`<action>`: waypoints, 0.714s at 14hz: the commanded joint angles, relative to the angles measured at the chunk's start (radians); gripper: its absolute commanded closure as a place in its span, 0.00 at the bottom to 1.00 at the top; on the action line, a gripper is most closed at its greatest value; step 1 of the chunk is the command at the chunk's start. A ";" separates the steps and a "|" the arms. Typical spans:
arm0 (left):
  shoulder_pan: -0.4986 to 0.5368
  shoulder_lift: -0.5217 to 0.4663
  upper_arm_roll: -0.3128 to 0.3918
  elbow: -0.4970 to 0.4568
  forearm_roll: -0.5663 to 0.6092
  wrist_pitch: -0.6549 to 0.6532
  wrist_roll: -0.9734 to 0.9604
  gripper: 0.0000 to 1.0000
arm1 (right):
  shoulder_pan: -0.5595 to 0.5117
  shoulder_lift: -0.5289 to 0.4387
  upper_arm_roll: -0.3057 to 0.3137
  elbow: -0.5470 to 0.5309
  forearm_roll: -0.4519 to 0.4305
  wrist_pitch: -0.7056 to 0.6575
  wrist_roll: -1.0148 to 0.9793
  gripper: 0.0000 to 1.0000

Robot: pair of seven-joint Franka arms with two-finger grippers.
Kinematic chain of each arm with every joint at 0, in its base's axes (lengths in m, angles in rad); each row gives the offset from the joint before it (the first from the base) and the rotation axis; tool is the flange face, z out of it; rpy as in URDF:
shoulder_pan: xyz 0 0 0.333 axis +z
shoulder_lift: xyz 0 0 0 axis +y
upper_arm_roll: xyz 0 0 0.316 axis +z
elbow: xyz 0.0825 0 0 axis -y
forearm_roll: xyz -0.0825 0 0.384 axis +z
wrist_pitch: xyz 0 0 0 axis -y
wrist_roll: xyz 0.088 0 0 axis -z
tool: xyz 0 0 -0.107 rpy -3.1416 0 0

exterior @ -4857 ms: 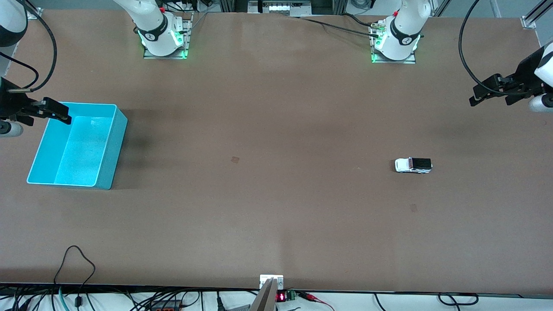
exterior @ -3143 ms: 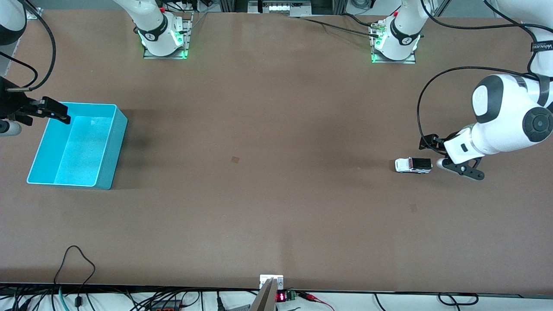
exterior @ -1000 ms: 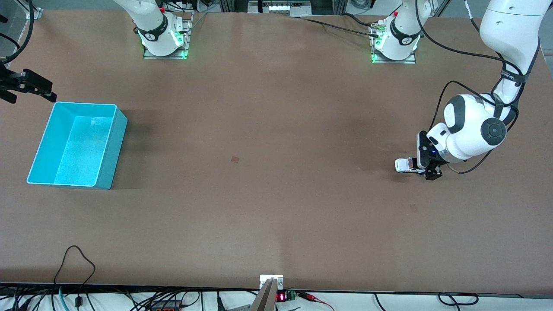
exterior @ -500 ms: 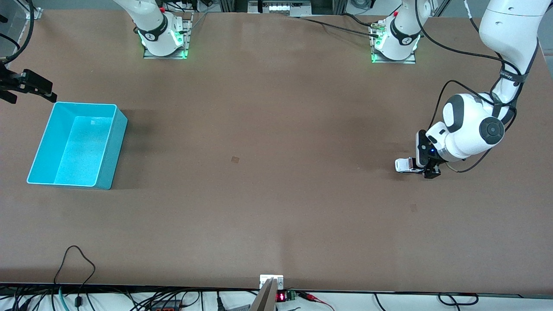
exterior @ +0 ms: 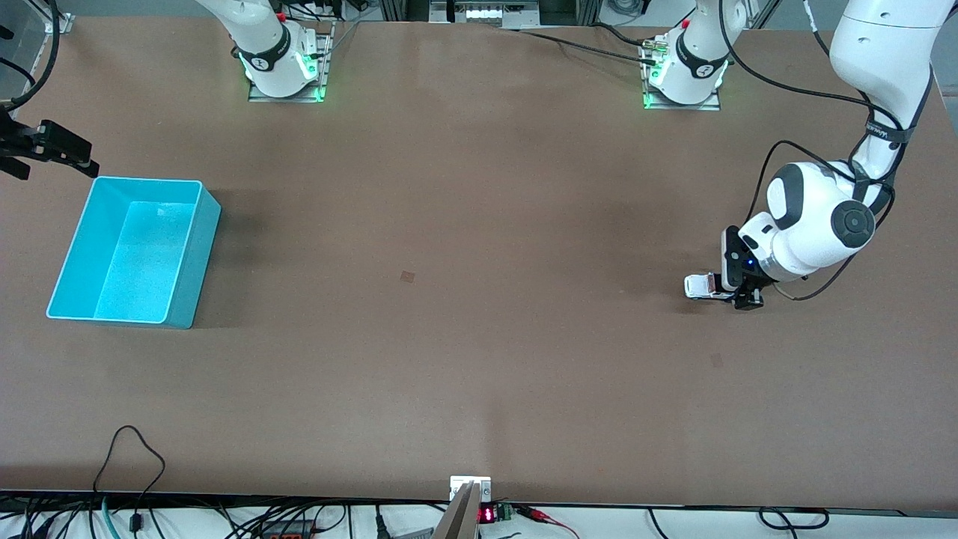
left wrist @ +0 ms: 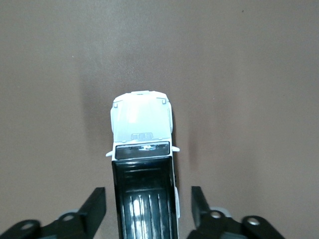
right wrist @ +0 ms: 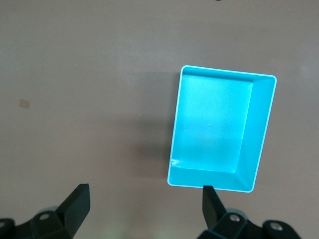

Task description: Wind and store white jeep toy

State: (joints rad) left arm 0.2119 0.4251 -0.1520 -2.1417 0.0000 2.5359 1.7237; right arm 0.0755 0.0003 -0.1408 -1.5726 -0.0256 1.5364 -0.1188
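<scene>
Since the left gripper (exterior: 737, 288) is down over the rear half of the small white toy jeep with the black rectangular roof panel (exterior: 698, 285), the step in hand looks like the grasp that precedes winding, and it will go best if the fingers close squarely on the jeep's two flanks, low enough to catch the body rather than the roof, so the wheels can stay on the brown table surface (exterior: 479, 337) when the toy is drawn backward. In the front view the jeep stands toward the left arm's end of the table, well apart from the open turquoise plastic bin (exterior: 63, 266) at the right arm's end, with only its white bonnet showing clear of the gripper; whether the fingers already touch the body is hard to judge from here. The left wrist view settles that: the fingers (left wrist: 94, 206) stand apart, one on each side of the black roof panel of the jeep (left wrist: 143, 164), with bare table visible in both gaps, so nothing is clamped and the toy sits roughly centred between them. In the right wrist view the right gripper (right wrist: 142, 204) waits with its fingers spread wide, empty, with the bin (right wrist: 259, 129) on the table below it.
</scene>
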 commanded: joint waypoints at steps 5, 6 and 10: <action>0.006 -0.016 -0.006 -0.020 0.011 0.035 0.017 0.37 | -0.003 -0.006 0.003 0.000 0.015 -0.019 0.008 0.00; 0.007 -0.016 -0.006 -0.020 0.009 0.038 0.017 0.40 | -0.003 -0.005 0.003 0.000 0.015 -0.016 0.008 0.00; 0.009 -0.017 -0.006 -0.021 0.009 0.035 0.017 0.51 | 0.001 0.003 0.004 0.000 0.018 -0.015 0.010 0.00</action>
State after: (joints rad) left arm 0.2119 0.4249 -0.1525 -2.1446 0.0000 2.5575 1.7246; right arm 0.0760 0.0044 -0.1405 -1.5727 -0.0256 1.5309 -0.1188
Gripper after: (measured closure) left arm 0.493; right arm 0.000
